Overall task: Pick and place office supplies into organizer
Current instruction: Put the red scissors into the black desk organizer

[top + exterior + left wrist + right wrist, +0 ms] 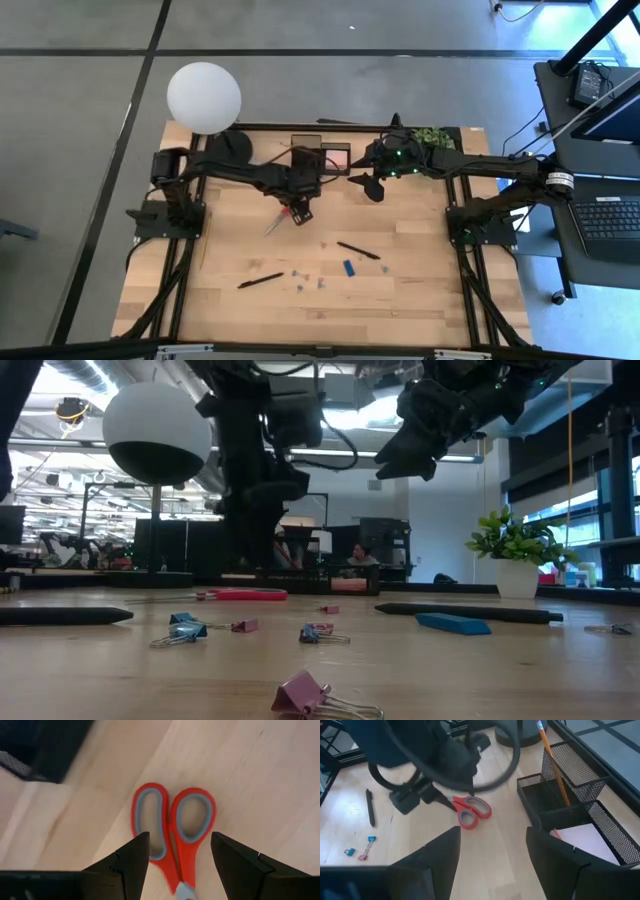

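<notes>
Red-handled scissors [172,822] lie flat on the wooden table [420,290], just in front of the black mesh organizer [320,156]. My left gripper [180,857] hovers open over them, pointing steeply down, one finger on each side of the handle loops, touching nothing. A pencil [552,765] stands in the organizer and a pink sticky-note pad [587,840] lies in one compartment. My right gripper [492,850] hangs open in the air right of the organizer, with nothing between its fingers. Two black pens [260,281] [357,250], a blue block [348,267] and small clips [300,276] lie nearer the front edge.
A lamp with a white globe [203,95] stands at the far left corner, and a potted plant [430,135] at the far right. Binder clips [320,700] are scattered near the front. The wood right of the supplies is bare; a thin yellow stick lies at the left.
</notes>
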